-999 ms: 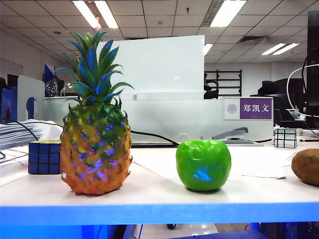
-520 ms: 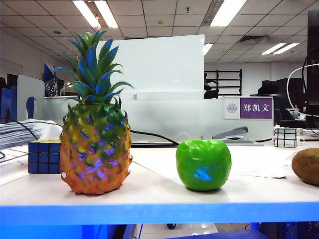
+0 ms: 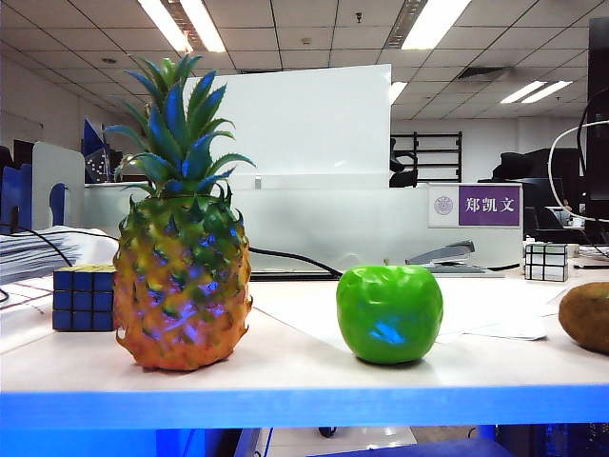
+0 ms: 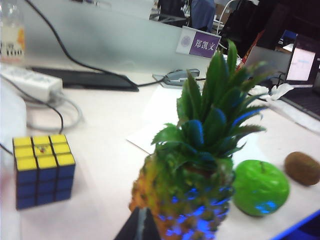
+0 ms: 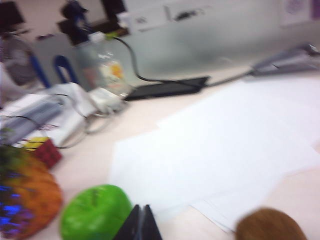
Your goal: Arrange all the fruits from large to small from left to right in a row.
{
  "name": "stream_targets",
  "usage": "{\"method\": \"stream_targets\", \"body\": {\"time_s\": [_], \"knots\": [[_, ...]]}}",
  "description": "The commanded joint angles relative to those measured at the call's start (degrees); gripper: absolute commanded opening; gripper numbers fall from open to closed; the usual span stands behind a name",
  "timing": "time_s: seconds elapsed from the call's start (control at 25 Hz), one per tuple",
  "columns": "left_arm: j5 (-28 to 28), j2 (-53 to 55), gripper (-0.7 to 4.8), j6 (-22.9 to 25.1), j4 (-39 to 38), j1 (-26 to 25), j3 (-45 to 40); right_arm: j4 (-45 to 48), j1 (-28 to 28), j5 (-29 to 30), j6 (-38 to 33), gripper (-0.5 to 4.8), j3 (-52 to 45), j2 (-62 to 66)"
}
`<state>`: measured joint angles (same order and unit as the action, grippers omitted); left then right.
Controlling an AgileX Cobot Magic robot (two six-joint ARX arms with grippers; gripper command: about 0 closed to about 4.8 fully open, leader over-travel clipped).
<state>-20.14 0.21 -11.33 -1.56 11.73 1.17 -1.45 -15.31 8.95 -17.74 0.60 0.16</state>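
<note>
My left jaws and right jaws are clenched on nothing, above the worktop's front edge. Pineapple, apple and kiwi stand there in a row. Behind sits a cube.

Orange-yellow pineapple with green crown, glossy green apple, brown kiwi

A Rubik's cube sits far left on the worktop — stapler, papers and a mirror cube lie farther right.
</note>
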Motion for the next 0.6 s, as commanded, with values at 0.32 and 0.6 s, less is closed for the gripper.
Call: {"method": "stream_targets", "body": {"time_s": [0.32, 0.6], "knots": [[5.1, -0.1, -0.05, 10.2, 4.8, -0.4, -0.6, 2.4, 0.0, -15.0, 3.3, -0.01, 0.1, -0.1], [4.9, -0.1, -0.05, 9.0, 4.6, -0.3, -0.6, 3.3, 0.0, -24.0, 3.2, -0.01, 0.1, -0.1]]}}
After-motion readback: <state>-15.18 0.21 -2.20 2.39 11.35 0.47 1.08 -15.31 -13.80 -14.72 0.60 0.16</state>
